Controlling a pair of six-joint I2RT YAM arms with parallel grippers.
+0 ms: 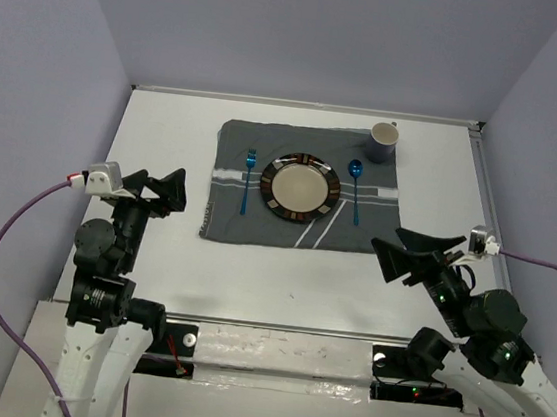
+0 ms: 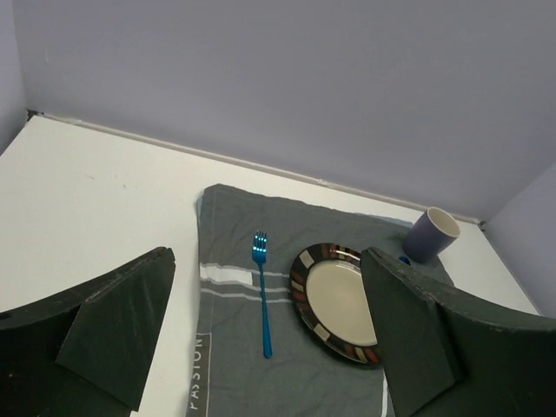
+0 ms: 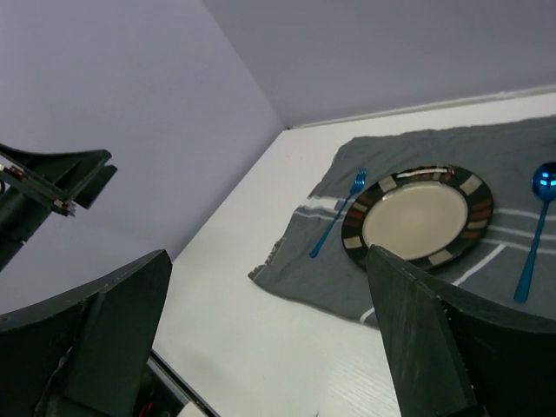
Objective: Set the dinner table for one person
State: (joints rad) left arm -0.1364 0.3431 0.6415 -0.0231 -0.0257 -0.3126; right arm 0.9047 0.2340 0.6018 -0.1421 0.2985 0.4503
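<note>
Table (image 1: 280, 279) fills the middle of the top view, carrying a grey mat (image 1: 228, 213): 1 plate (image 1: 301, 186) centred, blue fork (image 1: 247, 183) left, blue spoon (image 1: 355, 182) right, purple mug (image 1: 383, 140) at the far right corner. Both empty, the left tool (image 1: 166, 184) and right tool (image 1: 395, 244) hover with fingers apart.

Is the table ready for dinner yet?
Almost, it seems. On the mat sit the plate, the fork on its left, the spoon on its right and the mug at a far corner. The left gripper and right gripper are open, holding nothing. No knife shows.
</note>
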